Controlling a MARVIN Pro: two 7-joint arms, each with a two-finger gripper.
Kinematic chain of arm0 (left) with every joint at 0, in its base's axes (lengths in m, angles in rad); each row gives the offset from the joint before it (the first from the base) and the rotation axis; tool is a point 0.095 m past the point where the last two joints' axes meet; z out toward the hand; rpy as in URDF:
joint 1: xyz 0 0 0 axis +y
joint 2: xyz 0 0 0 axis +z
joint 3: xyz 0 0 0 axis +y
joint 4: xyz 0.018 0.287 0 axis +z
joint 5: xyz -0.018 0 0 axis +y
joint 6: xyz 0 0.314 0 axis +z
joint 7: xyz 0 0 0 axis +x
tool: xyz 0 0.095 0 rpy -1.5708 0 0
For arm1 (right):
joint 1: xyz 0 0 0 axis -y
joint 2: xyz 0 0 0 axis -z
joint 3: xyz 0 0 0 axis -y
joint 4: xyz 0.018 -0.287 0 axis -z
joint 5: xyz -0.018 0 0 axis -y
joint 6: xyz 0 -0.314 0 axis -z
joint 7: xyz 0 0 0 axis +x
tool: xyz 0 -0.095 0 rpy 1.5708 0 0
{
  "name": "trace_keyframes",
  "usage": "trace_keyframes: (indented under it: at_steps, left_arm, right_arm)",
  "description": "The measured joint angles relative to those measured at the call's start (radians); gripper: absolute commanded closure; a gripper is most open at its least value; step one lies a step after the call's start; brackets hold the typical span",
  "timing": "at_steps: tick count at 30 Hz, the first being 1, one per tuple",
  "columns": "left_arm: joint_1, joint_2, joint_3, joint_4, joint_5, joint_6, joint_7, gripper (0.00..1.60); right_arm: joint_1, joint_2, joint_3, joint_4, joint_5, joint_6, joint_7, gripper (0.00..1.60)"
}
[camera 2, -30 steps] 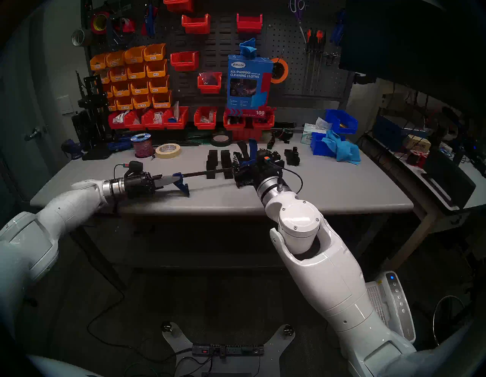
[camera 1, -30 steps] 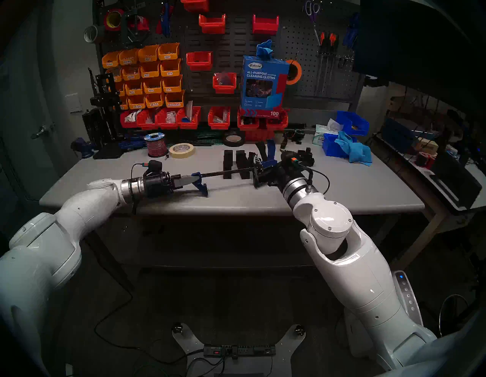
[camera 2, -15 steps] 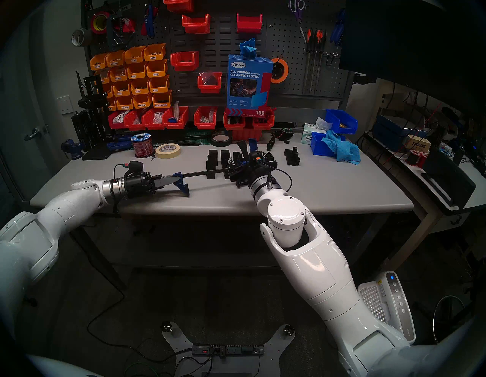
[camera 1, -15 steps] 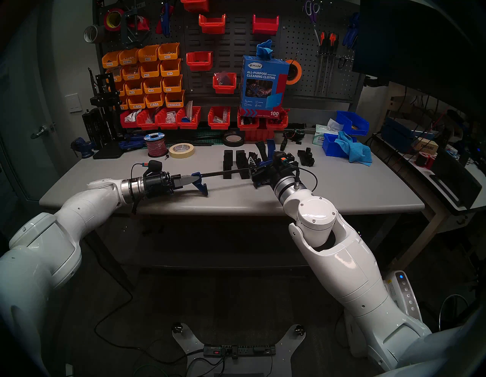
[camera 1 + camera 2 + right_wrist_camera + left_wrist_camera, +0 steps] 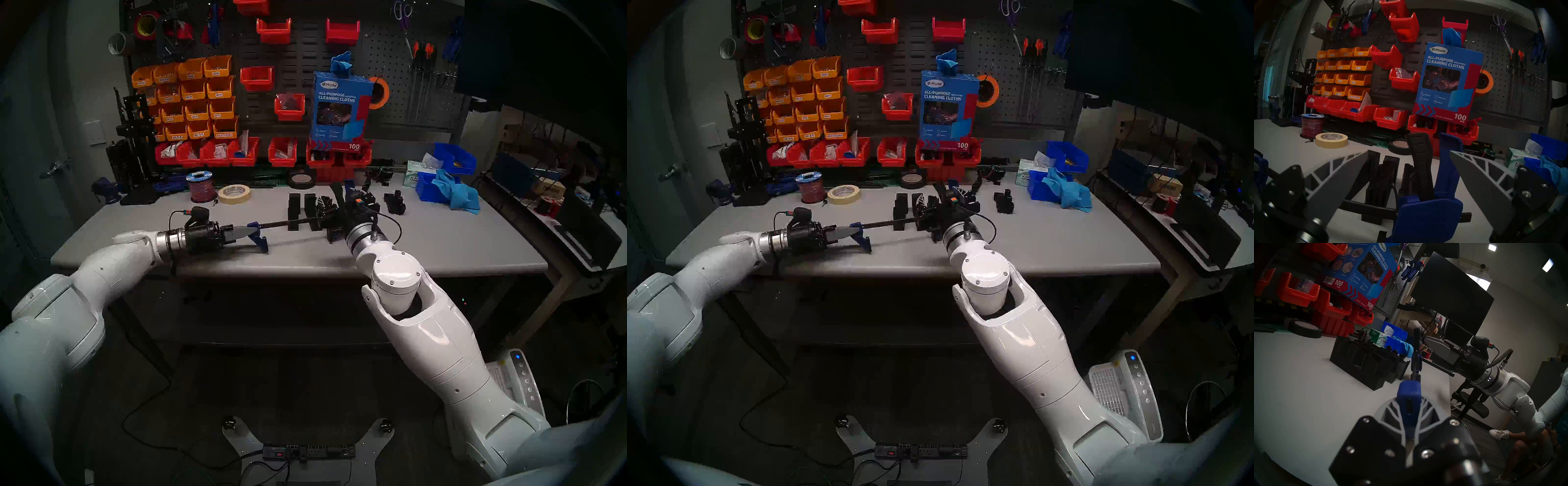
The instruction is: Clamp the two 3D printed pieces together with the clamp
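The clamp (image 5: pixel 291 222) lies across the table, its black bar running in front of the two 3D printed pieces (image 5: pixel 302 210), which stand upright side by side. My left gripper (image 5: pixel 249 232) is shut on the clamp's blue end jaw (image 5: pixel 1408 395). My right gripper (image 5: pixel 1408 152) is open at the clamp's other end. Its grey fingers (image 5: pixel 1339 173) stand on either side of the black trigger (image 5: pixel 1419 162) and the blue handle (image 5: pixel 1449 161) without touching them. The pieces (image 5: pixel 1383 179) show just behind the bar.
A masking tape roll (image 5: pixel 234 194), a wire spool (image 5: pixel 202 186) and a black tape roll (image 5: pixel 302 180) sit behind the clamp. A low black stepped part (image 5: pixel 395 203) and a blue bin with cloth (image 5: pixel 448 190) are to the right. Red bins line the back.
My right arm has swung left and forward, bringing its open gripper around the clamp's handle. The left arm and the clamp have stayed put.
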Motion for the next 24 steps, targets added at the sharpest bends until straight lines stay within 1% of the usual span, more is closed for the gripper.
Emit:
trace_keyframes:
  at_steps: [15, 24]
  left_arm:
    - [-0.001, 0.001, 0.006, 0.000, -0.005, -0.001, 0.000, 1.60]
    - [-0.002, 0.001, 0.010, 0.000, -0.008, -0.001, 0.000, 1.60]
  right_arm:
    - [-0.005, -0.002, -0.001, -0.014, -0.047, 0.000, -0.059, 0.00]
    - [-0.007, -0.007, -0.006, -0.021, -0.050, 0.080, -0.074, 0.00]
